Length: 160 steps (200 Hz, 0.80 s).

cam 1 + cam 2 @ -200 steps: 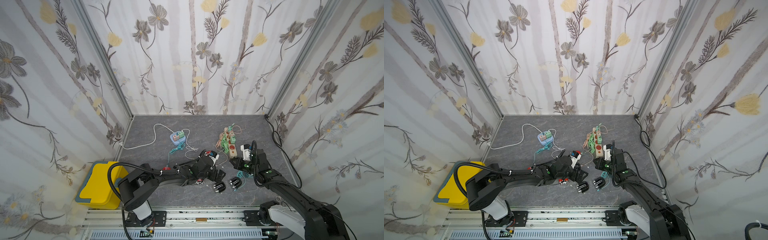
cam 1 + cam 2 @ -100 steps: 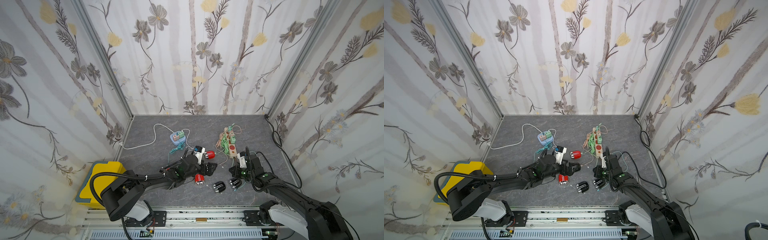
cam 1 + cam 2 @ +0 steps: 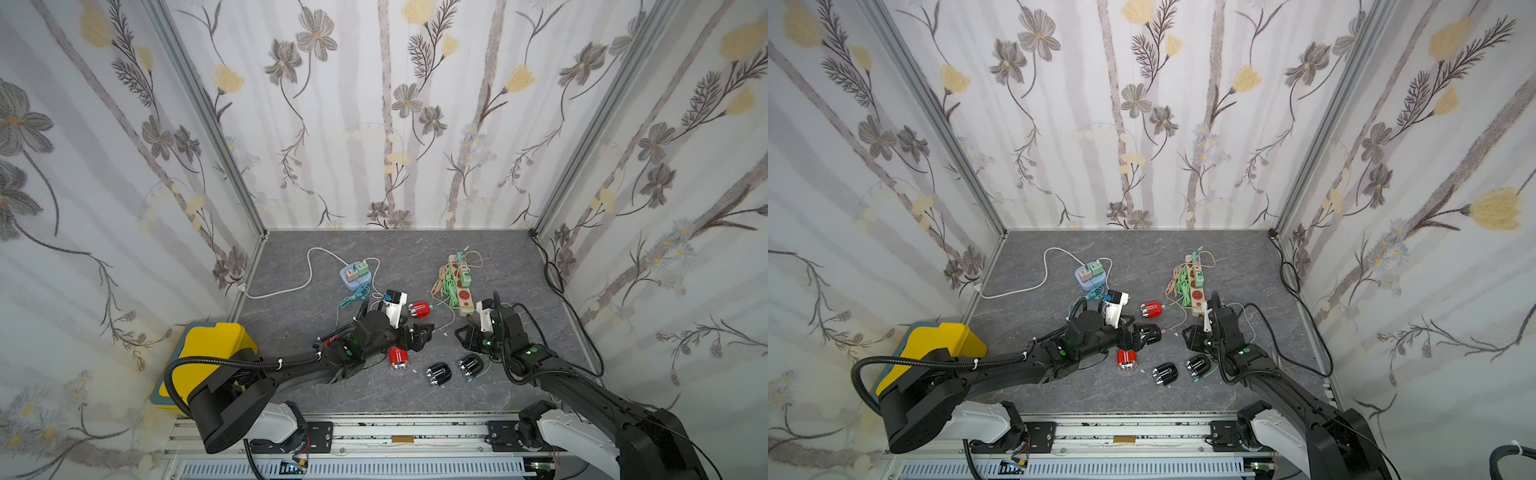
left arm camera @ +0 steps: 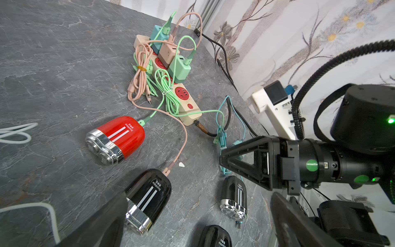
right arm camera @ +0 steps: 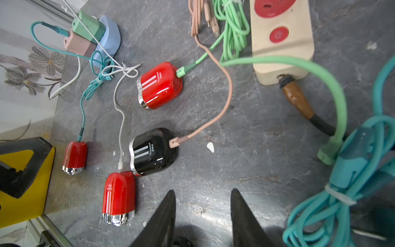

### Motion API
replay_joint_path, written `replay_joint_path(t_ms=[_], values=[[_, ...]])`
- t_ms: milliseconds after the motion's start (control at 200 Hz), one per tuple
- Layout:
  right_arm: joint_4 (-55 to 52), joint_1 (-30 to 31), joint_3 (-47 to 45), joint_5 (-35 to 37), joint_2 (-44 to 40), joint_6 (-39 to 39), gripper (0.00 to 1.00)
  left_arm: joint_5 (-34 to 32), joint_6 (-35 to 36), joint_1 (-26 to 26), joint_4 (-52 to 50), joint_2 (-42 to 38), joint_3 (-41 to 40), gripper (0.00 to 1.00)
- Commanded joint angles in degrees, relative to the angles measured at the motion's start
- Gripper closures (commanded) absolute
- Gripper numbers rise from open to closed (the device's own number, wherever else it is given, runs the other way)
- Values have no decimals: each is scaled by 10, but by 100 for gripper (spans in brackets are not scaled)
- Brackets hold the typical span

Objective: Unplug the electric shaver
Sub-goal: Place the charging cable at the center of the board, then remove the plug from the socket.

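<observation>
Spotted the black shaver [image 5: 152,151] just 6 o'clock of table [image 3: 374,249] centre, pink cable [image 5: 230,94] plugged into its end. Got the left gripper [image 3: 422,336] spread wide, hanging close by it. Seeing the right gripper [image 5: 203,191] at 3 o'clock from that, jaws partly apart, gripping nothing.

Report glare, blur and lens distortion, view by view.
In both top views, even soft light, faint shadows, walls splaying outward past the corner post; in the left wrist view, bright highlights on the chrome head of the red shaver, the fingers of the left gripper soft-focused; in the right wrist view, glossy reflections on the black shaver, the nearest teal cable bundle blurred.
</observation>
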Motion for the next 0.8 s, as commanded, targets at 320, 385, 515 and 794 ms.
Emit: replay_joint_path(t_ms=[320,385,515,794], values=[[57,-93,20,-103,44,-80,65,27,26,6,58,45,24,0],[61,-105,25,-107,49,-82,65,27,29,5,48,49,32,0],[81,-130,34,-107,67,-74,67,34,30,6,56,62,39,0],[90,-152,83,-56,122,-114,69,62,-10,7,146,79,12,0]])
